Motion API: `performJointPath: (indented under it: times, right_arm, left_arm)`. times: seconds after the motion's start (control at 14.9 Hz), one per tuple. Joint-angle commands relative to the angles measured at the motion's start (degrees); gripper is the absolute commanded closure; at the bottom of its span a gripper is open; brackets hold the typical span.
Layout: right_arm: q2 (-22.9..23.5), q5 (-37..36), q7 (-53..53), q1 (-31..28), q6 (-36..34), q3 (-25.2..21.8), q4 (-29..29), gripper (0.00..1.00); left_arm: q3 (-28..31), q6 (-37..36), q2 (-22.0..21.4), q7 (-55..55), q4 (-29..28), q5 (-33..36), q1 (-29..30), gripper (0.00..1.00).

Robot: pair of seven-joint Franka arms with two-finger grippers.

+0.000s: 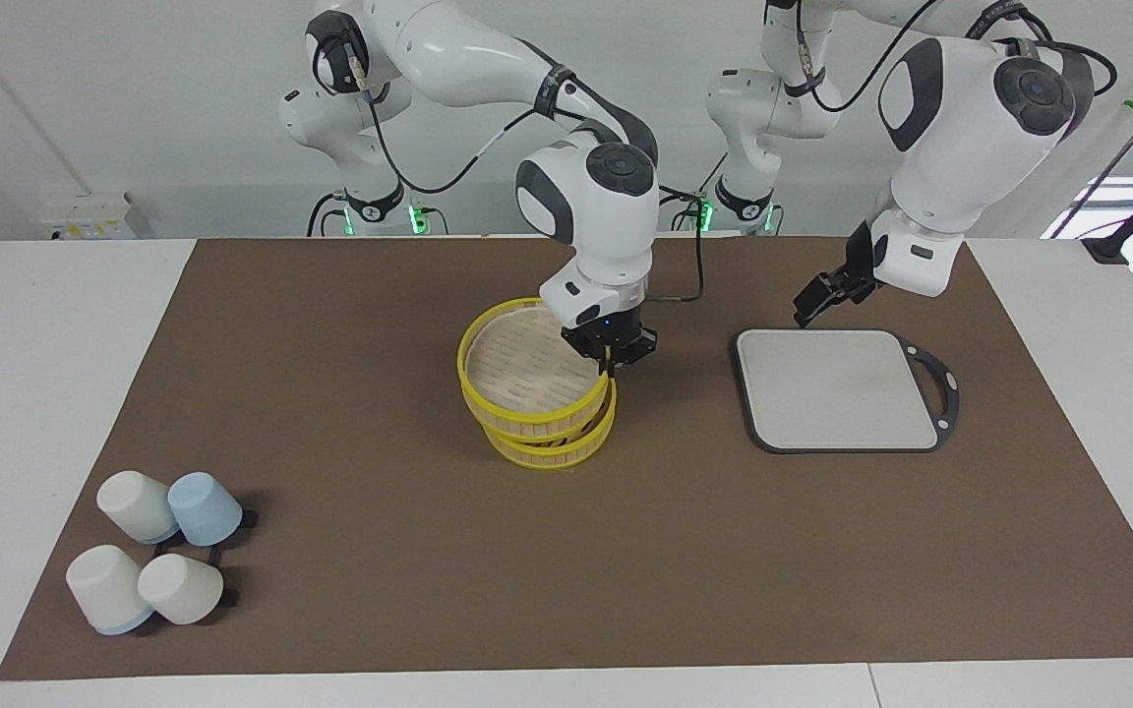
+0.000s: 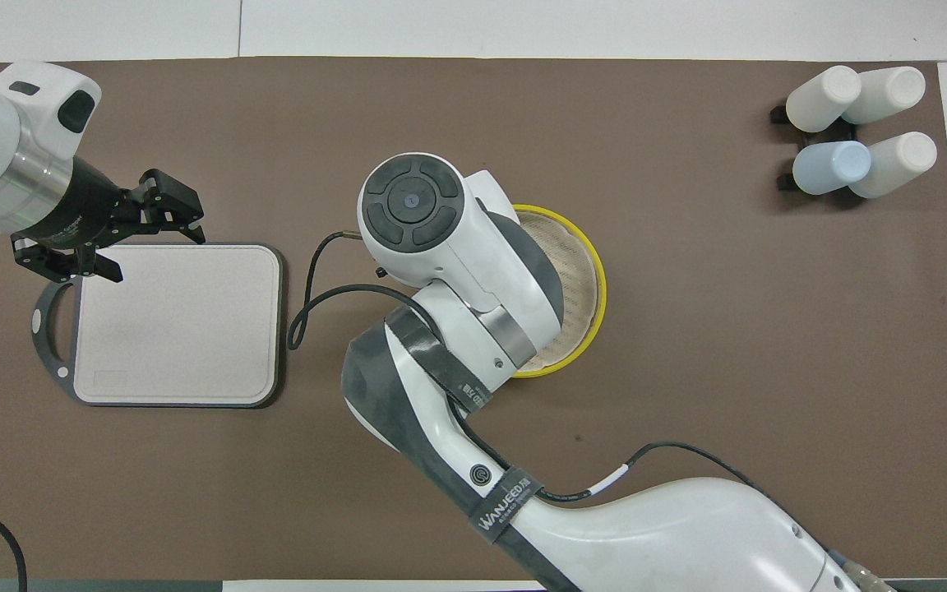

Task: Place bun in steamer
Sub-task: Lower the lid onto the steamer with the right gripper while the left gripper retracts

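Held tilted over the steamer basket (image 1: 555, 452): its matching lid (image 1: 517, 369) (image 2: 582, 271), yellow rim pinched in the closed fingers of the right hand (image 1: 610, 362). Grip taken on the part of the rim turned toward the grey board (image 1: 837, 388) (image 2: 177, 325). Lid's edge nearer the robots raised, its edge farther from them dipped low onto or just above the basket's own yellow rim; contact between the two impossible to tell. Slatted beige top of the lid turned up to the facing camera. Basket standing on the brown mat (image 1: 330, 442) beside the board, toward the right arm's end of the surface, well apart from the board. Basket's inside covered by the lid in the facing view and by the right arm in the overhead view; bun out of sight in both. Right hand itself hidden beneath its own wrist from overhead.

Hovering over the board's side farther from the robots: the left hand (image 1: 807, 310) (image 2: 153, 251), fingers spread wide with nothing between them, waiting. Board lying flat, bare, its dark ring handle pointing toward the left arm's end of the surface.

Grouped far from the board, past the steamer toward the right arm's end and farther from the robots: four upturned cups (image 1: 158, 560) (image 2: 856, 131), three white and one pale blue, tipped at slight angles on a small dark rack.
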Motion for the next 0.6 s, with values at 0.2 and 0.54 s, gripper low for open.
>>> performJointPath:
  times: [0.2, 0.54]
  right_arm:
    - [1.3, -0.02, 1.31, 0.47, 1.31, 0.0, 1.39, 1.0]
    - [1.21, 0.07, 1.22, -0.23, 4.29, 0.08, -0.63, 1.0]
  left_arm:
    - [-0.36, -2.1, -3.16, 6.77, -2.02, 2.03, 2.4, 0.0]
    - [-0.36, -2.1, -3.87, 7.65, -2.37, 3.0, 2.58, 0.0]
